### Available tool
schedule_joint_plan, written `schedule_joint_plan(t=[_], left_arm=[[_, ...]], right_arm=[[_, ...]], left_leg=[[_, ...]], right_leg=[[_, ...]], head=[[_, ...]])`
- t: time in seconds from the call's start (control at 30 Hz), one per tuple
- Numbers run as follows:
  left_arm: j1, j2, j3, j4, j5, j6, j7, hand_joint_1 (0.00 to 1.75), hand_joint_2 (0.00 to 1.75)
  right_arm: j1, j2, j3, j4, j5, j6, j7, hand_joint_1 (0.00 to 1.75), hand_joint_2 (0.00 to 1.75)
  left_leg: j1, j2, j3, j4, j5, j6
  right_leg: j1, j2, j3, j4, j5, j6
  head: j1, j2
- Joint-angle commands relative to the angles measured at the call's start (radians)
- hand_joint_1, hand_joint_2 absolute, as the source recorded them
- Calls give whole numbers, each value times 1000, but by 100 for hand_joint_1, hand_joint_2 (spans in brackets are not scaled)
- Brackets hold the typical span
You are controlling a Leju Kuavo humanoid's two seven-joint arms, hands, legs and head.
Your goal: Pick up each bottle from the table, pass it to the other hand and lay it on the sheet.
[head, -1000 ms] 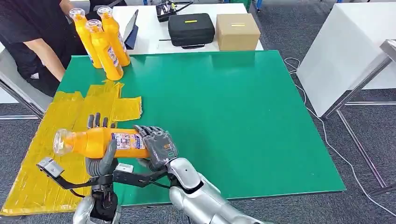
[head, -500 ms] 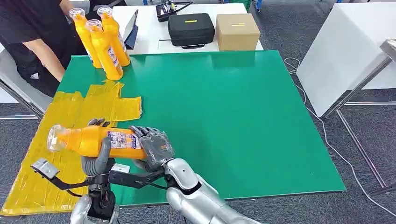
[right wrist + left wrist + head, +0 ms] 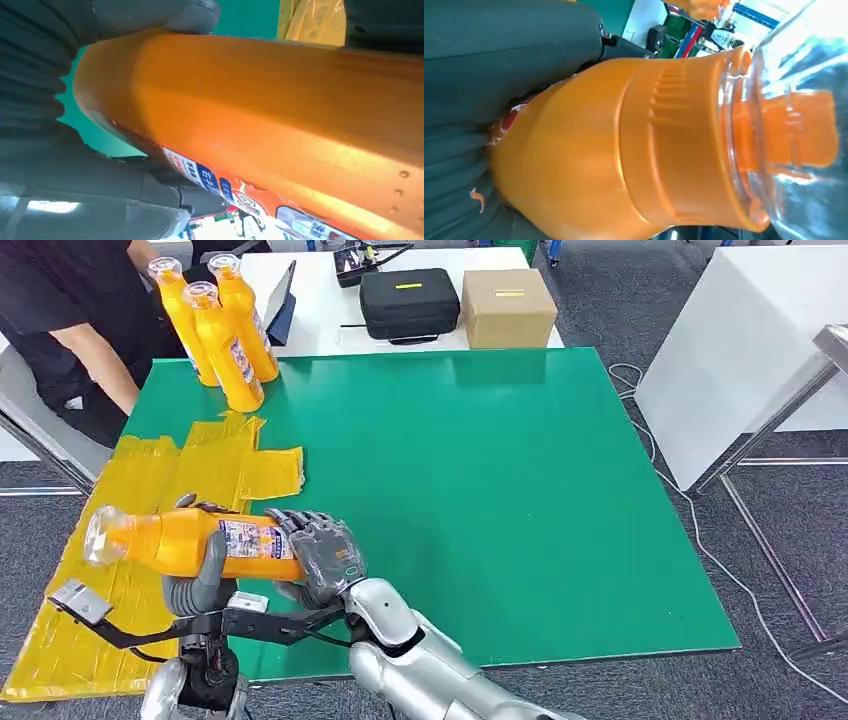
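Over the yellow sheet (image 3: 150, 475), the left hand (image 3: 195, 575) wraps the orange bottle (image 3: 190, 540), held sideways above the surface (image 3: 480, 470). The right hand (image 3: 322, 555) grips its base too. This looks like mid-handover; next, I'd judge, the right must let go.

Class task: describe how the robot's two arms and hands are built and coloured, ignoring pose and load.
Both arms are shiny silver with rounded shells. The right hand has a grey back plate bearing a small orange-and-green mark, with dark segmented fingers. The left hand has thick grey fingers. Black brackets carrying small cameras jut from the wrists.
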Motion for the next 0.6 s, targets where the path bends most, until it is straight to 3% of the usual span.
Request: schedule_joint_plan(t=[0.03, 0.07, 0.23, 0.43, 0.6], left_arm=[[-61, -33, 38, 25, -31, -43, 12, 175, 175], [-58, -36, 50, 24, -40, -39, 3, 175, 175], [-36, -28, 76, 10, -45, -47, -6, 175, 175], [-3, 1, 58, -10, -47, -53, -27, 175, 175], [3, 5, 51, -12, -53, -49, -37, 175, 175]], right_arm=[[-59, -23, 37, 137, -156, 98, -134, 0, 175], [-65, -23, 4, 149, -145, 87, -157, 0, 0], [-64, -69, -147, 33, -164, 110, -239, 0, 0], [58, -151, -261, -218, -96, 135, -219, 0, 0], [106, -167, -280, -282, -67, 133, -212, 0, 0]], left_leg=[[1, -2, 2, 0, -1, -2], [1, -3, 3, 0, -1, -2], [1, -3, 1, 0, 0, -2], [0, -4, 2, -1, 0, -1], [0, -3, 3, -1, -1, -2]], right_leg=[[0, -3, 4, -1, -1, 0], [0, -3, 5, -2, -1, 0], [0, -4, 3, -1, -1, 0], [0, -4, 4, -2, -1, 0], [0, -3, 5, -2, -2, 0]], head=[[0, 0], [0, 0], [0, 0], [0, 0], [0, 0]])
